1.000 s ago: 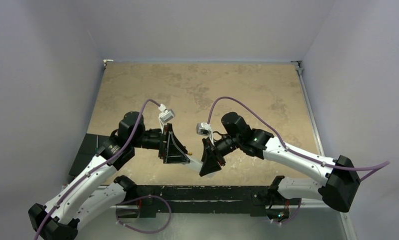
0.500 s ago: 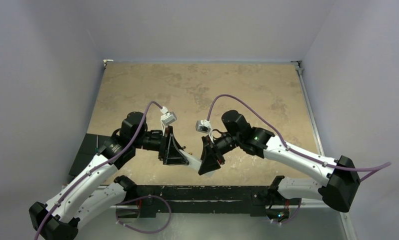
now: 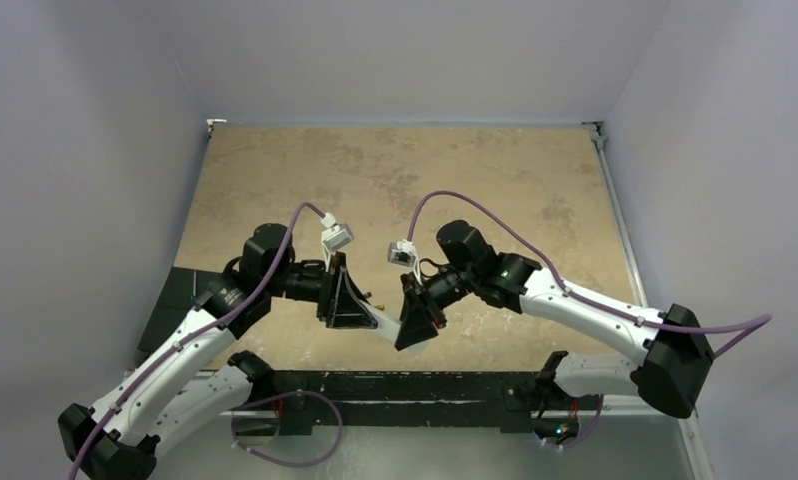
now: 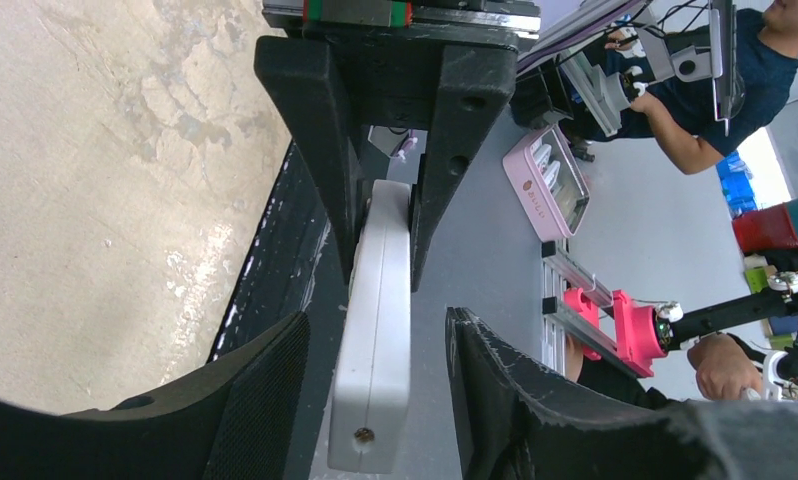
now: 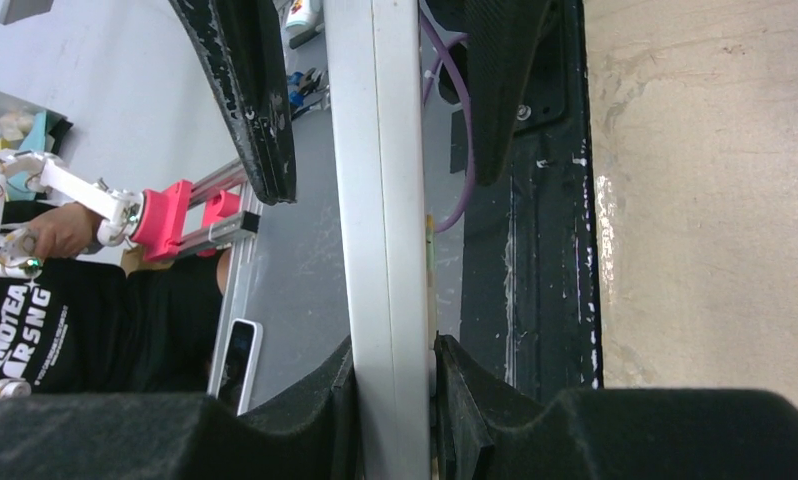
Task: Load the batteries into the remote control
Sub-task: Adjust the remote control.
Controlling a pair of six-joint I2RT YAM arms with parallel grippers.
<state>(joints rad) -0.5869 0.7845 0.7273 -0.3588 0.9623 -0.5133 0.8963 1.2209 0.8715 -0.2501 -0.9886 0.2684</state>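
Two grippers meet low in the centre of my overhead view, over the near part of the table [image 3: 395, 170], whose top is a mottled beige, stone-patterned sheet. Between them, off the surface, hangs the remote [image 5: 375, 180]: a slim white bar of smooth plastic with flat faces and softly rounded corners.

The right gripper [image 5: 395, 345] has it. At the bottom of the right wrist view its two black fingers [image 5: 485, 400] press the bar from both sides with no gap, and their matte faces look slightly grainy. The bar runs straight up the frame from that clamp. A thin brassy sliver shows along its right edge just above the grip; I cannot tell what it is.

The left gripper [image 4: 377, 322] stands around the other end without holding it. In the left wrist view its fingers [image 4: 265, 390] flank the bar at the bottom of the frame, with a strip of daylight on each side. Their inner pads carry a fine woven, mesh-like texture. That end of the bar is blunt and squared, with one small dark dot near its lower edge. At the top of the same frame, the right arm's blocky black fingers pinch the far end.

A glossy purple cable [image 5: 455, 190] curves behind the bar in the right wrist view.
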